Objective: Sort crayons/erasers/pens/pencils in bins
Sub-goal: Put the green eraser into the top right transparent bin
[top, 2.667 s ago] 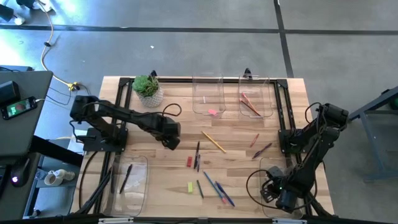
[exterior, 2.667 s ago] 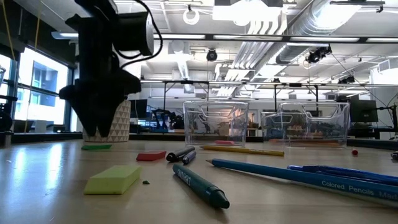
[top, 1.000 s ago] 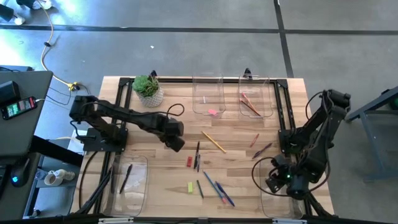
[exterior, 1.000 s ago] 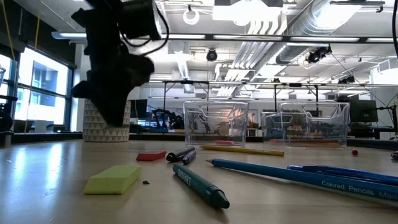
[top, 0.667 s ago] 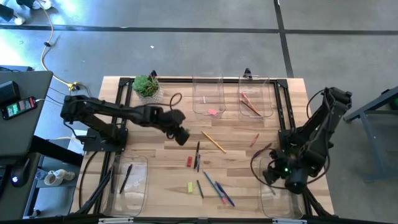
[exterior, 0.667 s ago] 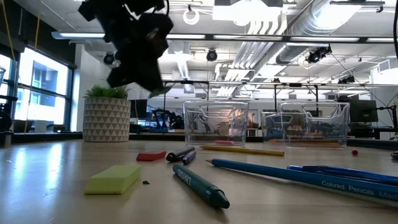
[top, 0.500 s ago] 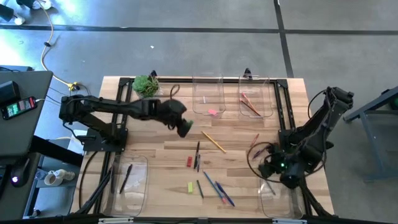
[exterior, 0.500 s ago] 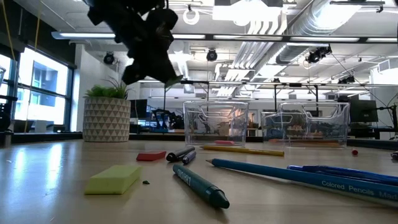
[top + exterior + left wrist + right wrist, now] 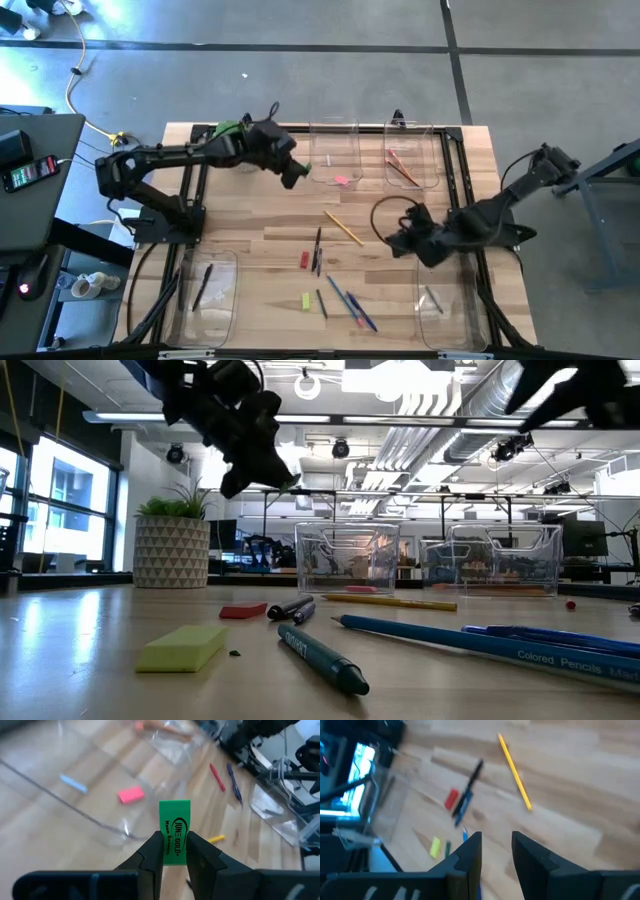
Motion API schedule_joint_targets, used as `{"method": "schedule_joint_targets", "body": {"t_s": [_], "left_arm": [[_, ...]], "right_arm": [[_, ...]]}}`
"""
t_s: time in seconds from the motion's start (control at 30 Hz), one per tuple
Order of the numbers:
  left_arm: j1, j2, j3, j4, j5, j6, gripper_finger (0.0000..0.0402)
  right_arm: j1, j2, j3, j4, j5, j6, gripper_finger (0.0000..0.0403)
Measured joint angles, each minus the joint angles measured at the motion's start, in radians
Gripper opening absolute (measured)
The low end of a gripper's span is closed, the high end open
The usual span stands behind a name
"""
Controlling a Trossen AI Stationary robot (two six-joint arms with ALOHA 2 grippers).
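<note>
Left wrist view had the best look at it: my left gripper [image 9: 174, 851] was clamped on a small green rectangular eraser [image 9: 174, 832] with dark lettering, jaws pinching its lower half so the rest stuck out past my fingertips. Just beyond the eraser was the rounded corner of a clear see-through plastic bin [image 9: 107, 822], and inside it, past my jaws, lay a pink stubby eraser [image 9: 131, 795] and a short light-blue stick [image 9: 73, 783]. Off to the side of my jaws, on the bare wooden table [image 9: 35, 845], were a thin red stick [image 9: 216, 776] and a dark blue one [image 9: 234, 787] lying near each other.

From the high view, my left gripper [image 9: 292, 170] hung in the air right beside that bin's [image 9: 335, 127] near edge, with a potted green plant [image 9: 230, 130] behind my arm.

My right gripper [image 9: 496, 851] had its jaws standing apart with nothing between them. It hung over the table, and ahead of its fingertips lay a long thin yellow pencil [image 9: 514, 771], a black pen [image 9: 472, 776], a small red eraser [image 9: 451, 798] and a yellow-green eraser [image 9: 435, 846], all apart from my jaws. In the high view it [image 9: 403, 236] sat over the boards, with another clear bin [image 9: 443, 310] close in front of it holding one thin stick.
</note>
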Motion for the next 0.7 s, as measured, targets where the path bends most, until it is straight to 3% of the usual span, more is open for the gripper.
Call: {"method": "schedule_joint_targets", "body": {"t_s": [0.37, 0.7], "left_arm": [[0.099, 0.041, 0.165, -0.017, -0.008, 0.183, 0.0058], [0.123, 0.262, 0.261, -0.117, 0.001, 0.24, 0.0058]], "right_arm": [[-0.245, 0.0, 0.0, 0.216, 0.024, -0.359, 0.0099], [-0.365, 0.002, 0.0, 0.373, 0.021, -0.538, 0.0099]]}}
